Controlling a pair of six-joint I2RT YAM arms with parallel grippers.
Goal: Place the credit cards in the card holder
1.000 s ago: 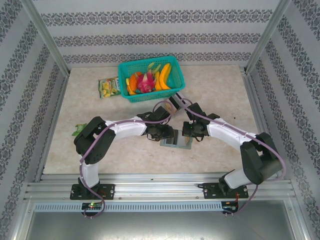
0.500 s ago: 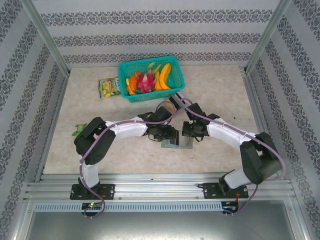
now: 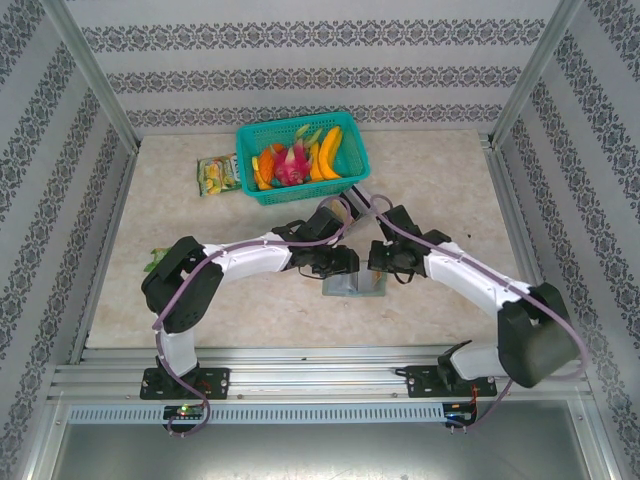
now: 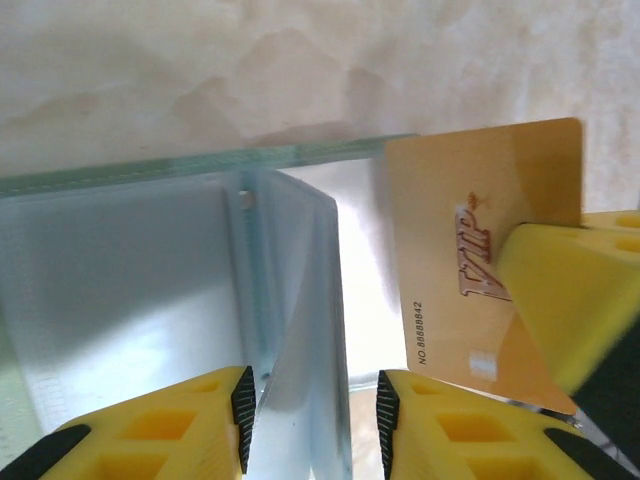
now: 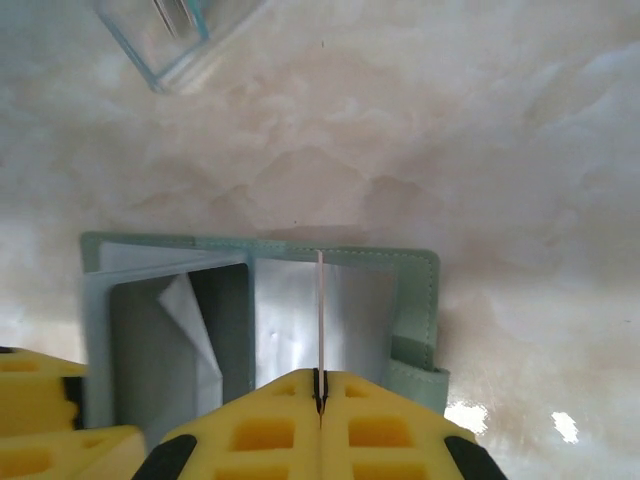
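Note:
The card holder (image 3: 355, 286) lies open on the table between both grippers, grey-green with clear inner sleeves (image 4: 120, 280). My right gripper (image 5: 320, 385) is shut on an orange-brown credit card (image 4: 470, 230) marked VIP. In the right wrist view the card stands edge-on (image 5: 320, 300) over the holder's right half (image 5: 410, 300). My left gripper (image 4: 312, 420) is open, its pads apart around one raised clear sleeve leaf (image 4: 310, 300), which rests against the left pad. In the top view the left gripper (image 3: 338, 265) and right gripper (image 3: 385, 262) face each other above the holder.
A teal basket (image 3: 290, 121) of fruit stands at the back centre, with a yellow-green snack packet (image 3: 217, 174) to its left. A small clear plastic box (image 5: 170, 35) sits just beyond the holder. A green scrap (image 3: 157, 260) lies by the left arm.
The left gripper has shifted slightly right over the holder, and the right arm's elbow has swung outward. The left jaws have narrowed a little.

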